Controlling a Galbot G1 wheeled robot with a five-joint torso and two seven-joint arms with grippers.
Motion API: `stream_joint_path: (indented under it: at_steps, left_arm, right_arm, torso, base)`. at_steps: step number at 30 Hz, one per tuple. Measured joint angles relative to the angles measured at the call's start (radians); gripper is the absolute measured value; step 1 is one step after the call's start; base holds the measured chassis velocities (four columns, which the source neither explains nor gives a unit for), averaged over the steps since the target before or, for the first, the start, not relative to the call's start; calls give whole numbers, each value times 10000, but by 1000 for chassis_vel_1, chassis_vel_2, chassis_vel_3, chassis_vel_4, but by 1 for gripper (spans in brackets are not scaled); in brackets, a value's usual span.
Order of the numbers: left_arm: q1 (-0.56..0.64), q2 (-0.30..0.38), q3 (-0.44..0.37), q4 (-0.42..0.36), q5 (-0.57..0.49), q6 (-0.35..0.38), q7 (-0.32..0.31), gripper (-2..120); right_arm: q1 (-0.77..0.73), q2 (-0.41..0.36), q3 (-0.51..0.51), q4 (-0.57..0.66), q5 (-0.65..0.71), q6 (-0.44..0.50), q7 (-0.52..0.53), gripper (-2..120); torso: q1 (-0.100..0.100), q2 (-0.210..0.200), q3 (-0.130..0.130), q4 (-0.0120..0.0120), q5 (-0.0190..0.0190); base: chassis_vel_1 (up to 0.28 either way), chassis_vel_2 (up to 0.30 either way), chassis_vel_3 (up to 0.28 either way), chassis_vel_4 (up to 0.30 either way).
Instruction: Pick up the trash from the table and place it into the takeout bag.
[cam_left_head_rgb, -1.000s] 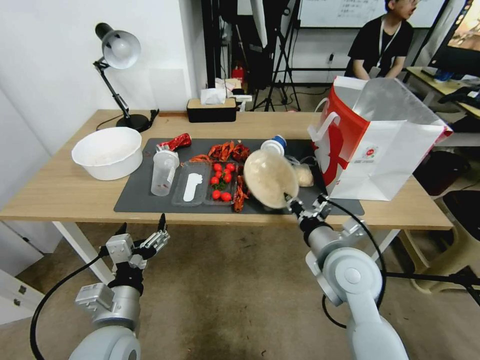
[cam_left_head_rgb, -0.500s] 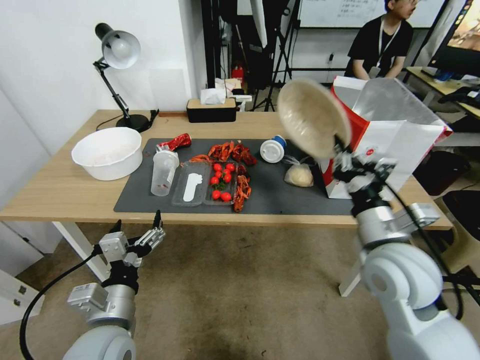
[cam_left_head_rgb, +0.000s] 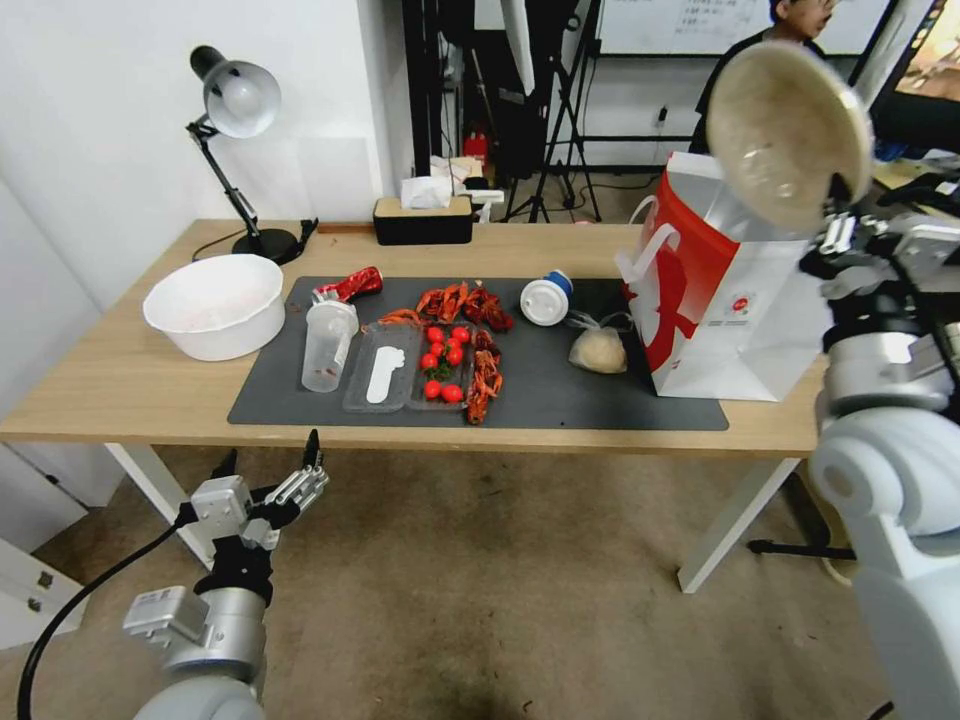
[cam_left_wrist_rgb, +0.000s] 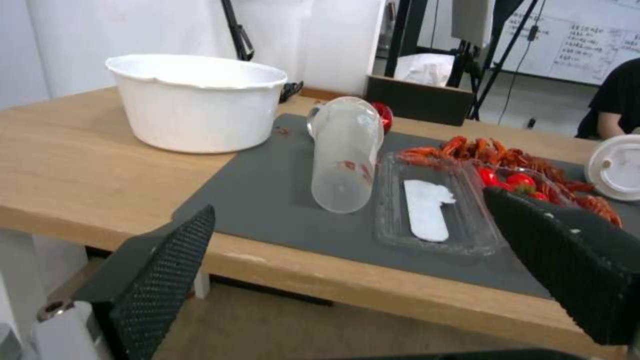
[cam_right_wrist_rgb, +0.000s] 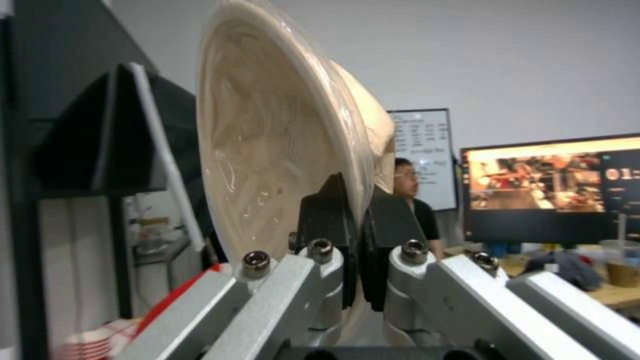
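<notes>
Right gripper (cam_left_head_rgb: 836, 205) pinching paper bowl (cam_left_head_rgb: 788, 135) rim above takeout bag (cam_left_head_rgb: 735, 290); might slip, missing bag. Left gripper (cam_left_head_rgb: 268, 478) open below table's front edge.

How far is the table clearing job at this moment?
Done: nothing visibly bagged. In hand: the right tool grips the paper bowl by its rim above the takeout bag. Left on the mat: can, lidded cup, white-and-blue cup, plastic bag. The left tool waits open.

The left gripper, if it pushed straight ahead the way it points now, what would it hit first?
Probably the near edge of the table: the left gripper hangs open below it. Slightly higher, it would meet the clear lidded plastic cup. Depth is uncertain.
</notes>
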Motion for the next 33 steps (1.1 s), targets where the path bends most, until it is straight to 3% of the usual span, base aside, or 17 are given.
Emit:
stream_joint_path:
  at_steps: [10, 17, 24, 26, 28, 33]
  left_arm:
    - [455, -118, 65, -163, 168, -134, 32, 100]
    - [615, -145, 58, -214, 187, -267, 55, 100]
    - [662, -167, 37, -187, 199, -439, 134, 100]
    - [655, -167, 38, -178, 212, -439, 130, 100]
    - [586, -159, 33, -139, 220, -434, 119, 100]
    - [461, -141, 3, -48, 210, -416, 111, 100]
  right_arm:
    - [384, -238, -40, -1008, 556, 55, 12, 0]
    - [418, -191, -143, -1173, 562, 76, -74, 21]
    - [379, -85, -287, -1171, 546, 86, -204, 52]
    - [379, -77, -320, -1169, 517, 97, -236, 54]
    - [381, -69, -396, -1139, 484, 136, -317, 67]
    - [409, -65, -522, -1037, 504, 178, -444, 80]
  torso:
    - [0, -1, 0, 0, 0]
    - [0, 0, 0, 0, -2]
    - [0, 0, 0, 0, -1]
    - [0, -1, 0, 0, -1]
    - [0, -1, 0, 0, -1]
    - [0, 0, 0, 0, -2]
  base:
    - [0, 0, 0, 0]
    - [0, 0, 0, 0]
    - [0, 0, 0, 0]
    - [0, 0, 0, 0]
    - [0, 0, 0, 0]
    - [0, 0, 0, 0]
